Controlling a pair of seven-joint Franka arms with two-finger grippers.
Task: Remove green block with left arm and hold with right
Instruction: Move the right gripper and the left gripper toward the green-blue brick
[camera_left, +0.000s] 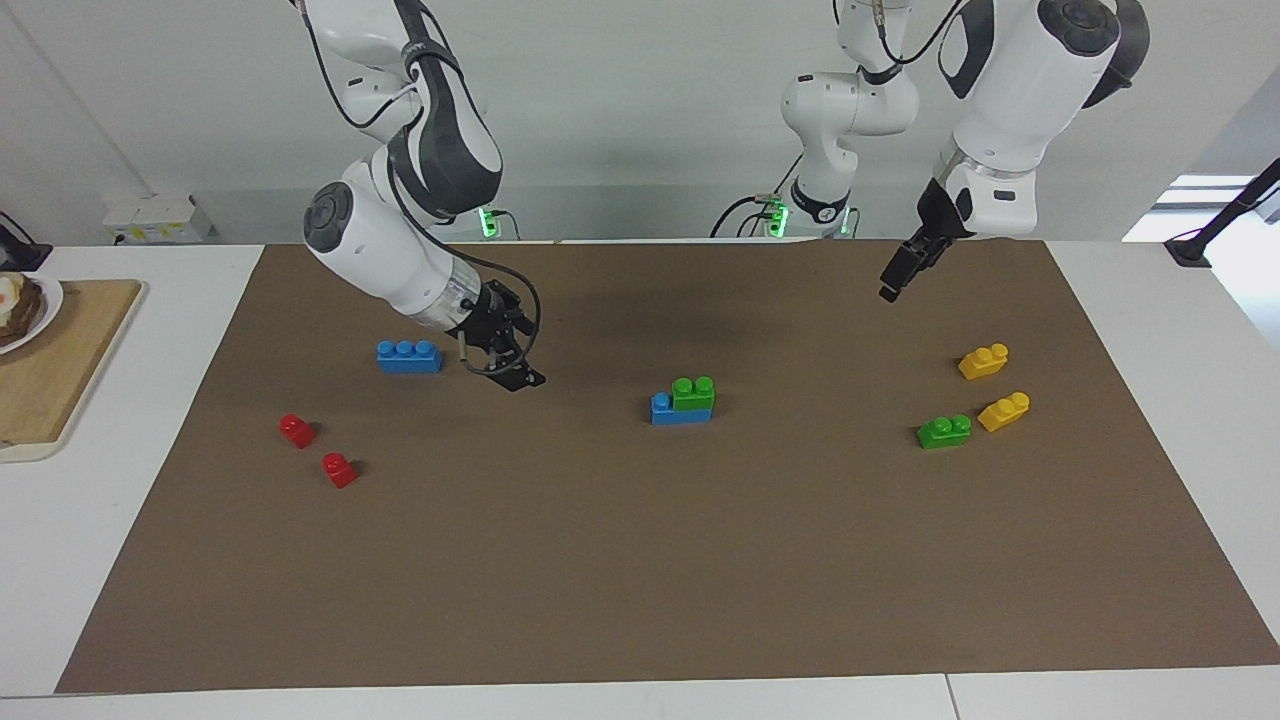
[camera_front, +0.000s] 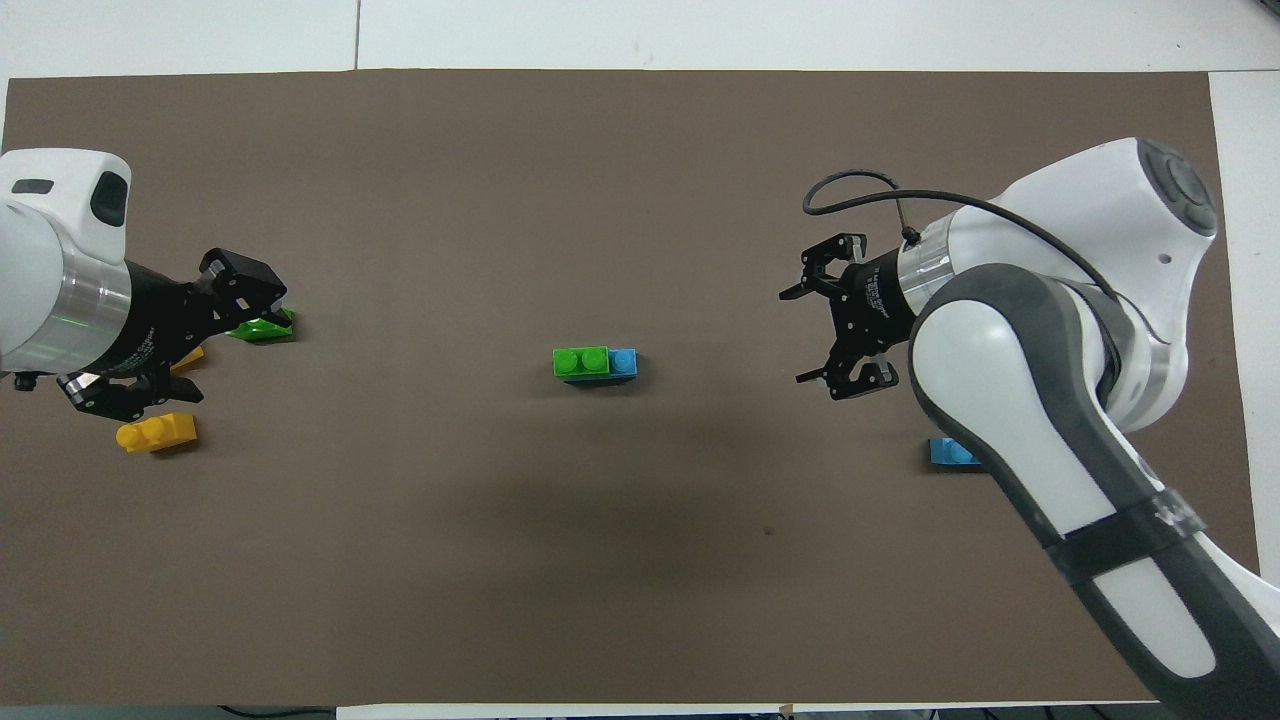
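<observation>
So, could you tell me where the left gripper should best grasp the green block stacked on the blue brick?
Probably from above, pinching the green block across its two long side walls, below the studs. It sits flush on the blue brick, leaving nothing to grip underneath.

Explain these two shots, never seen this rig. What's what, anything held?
Two robot arms work at one table. One picture faces them from across the table; the other looks down from above their own end, so sides swap. The right arm hangs open jaws low over the brown mat, between a loose blue brick and the green block, which sits on a second blue brick mid-mat. The left arm holds open jaws raised over two yellow bricks and a loose green brick. Two red blocks lie toward the right arm's end. Nothing is held.
</observation>
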